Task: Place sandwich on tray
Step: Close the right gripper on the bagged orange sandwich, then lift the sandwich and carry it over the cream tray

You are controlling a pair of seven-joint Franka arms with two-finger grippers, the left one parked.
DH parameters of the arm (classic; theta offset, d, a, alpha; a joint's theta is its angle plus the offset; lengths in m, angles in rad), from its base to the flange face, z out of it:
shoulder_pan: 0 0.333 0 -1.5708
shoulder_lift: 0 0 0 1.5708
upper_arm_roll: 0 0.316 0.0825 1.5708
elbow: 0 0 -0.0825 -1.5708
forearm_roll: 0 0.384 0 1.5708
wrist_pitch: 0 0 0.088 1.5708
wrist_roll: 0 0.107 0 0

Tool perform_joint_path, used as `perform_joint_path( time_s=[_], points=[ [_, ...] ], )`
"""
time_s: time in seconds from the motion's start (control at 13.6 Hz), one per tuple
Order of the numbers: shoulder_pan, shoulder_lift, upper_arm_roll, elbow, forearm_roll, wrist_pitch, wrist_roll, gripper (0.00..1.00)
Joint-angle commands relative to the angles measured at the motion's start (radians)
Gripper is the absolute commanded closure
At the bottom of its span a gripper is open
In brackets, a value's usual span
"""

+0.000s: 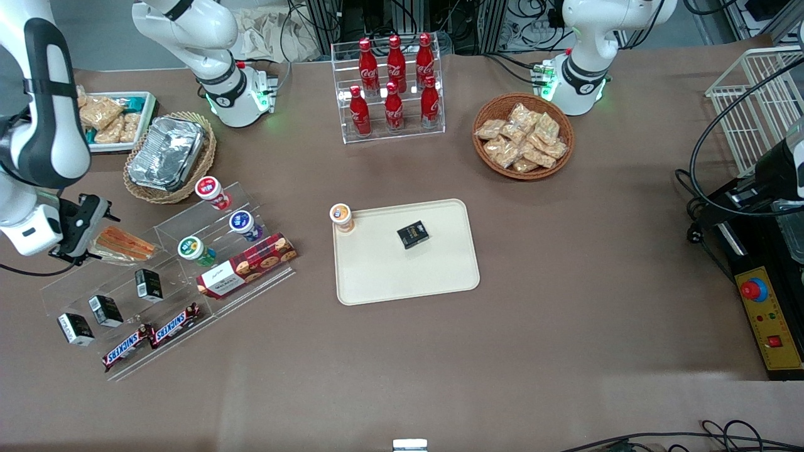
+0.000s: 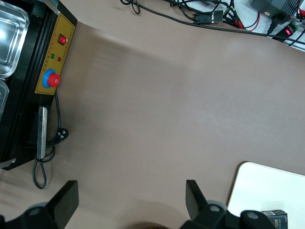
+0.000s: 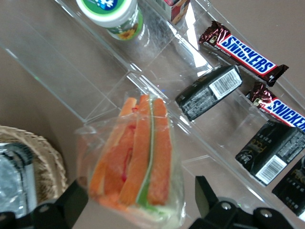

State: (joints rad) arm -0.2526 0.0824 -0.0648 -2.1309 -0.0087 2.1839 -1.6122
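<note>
Over the clear display rack (image 1: 157, 263), the open, empty tool (image 3: 138, 212) straddles the sandwich (image 3: 136, 160), whose slippery wrap could squirt free on closing.

The gripper (image 1: 78, 242) hides the sandwich's (image 1: 124, 244) end toward the working arm's side, so whether the fingers touch the wrap, can't tell. Wrist view cuts off the sandwich's base.

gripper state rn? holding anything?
Gripper: open, fingers either side of the sandwich on the clear display rack, not clamped on it. Tray has no sandwich yet.
</note>
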Motion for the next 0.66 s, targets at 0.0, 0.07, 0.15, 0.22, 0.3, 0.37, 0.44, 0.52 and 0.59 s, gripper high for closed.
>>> perform_joint_path(
  time_s=[0.0, 0.07, 0.15, 0.22, 0.3, 0.37, 0.44, 0.52, 0.59],
  points=[
    [-0.014, 0.01, 0.007, -0.018, 0.007, 0.054, -0.026, 0.09],
    [-0.014, 0.011, 0.005, -0.018, 0.006, 0.059, -0.028, 0.34],
    [-0.014, 0.013, 0.005, -0.018, 0.007, 0.059, -0.029, 0.66],
    [-0.013, 0.013, 0.005, -0.018, 0.007, 0.059, -0.025, 1.0],
    [-0.014, 0.01, 0.005, -0.015, 0.007, 0.056, -0.02, 1.0],
    [-0.01, 0.007, 0.007, -0.005, 0.007, 0.044, -0.02, 1.0],
    [-0.001, -0.001, 0.008, 0.003, 0.007, 0.027, -0.015, 1.0],
    [0.001, -0.022, 0.017, 0.023, 0.006, 0.019, -0.023, 1.0],
    [0.012, -0.05, 0.02, 0.051, 0.006, -0.007, -0.026, 1.0]
  ],
)
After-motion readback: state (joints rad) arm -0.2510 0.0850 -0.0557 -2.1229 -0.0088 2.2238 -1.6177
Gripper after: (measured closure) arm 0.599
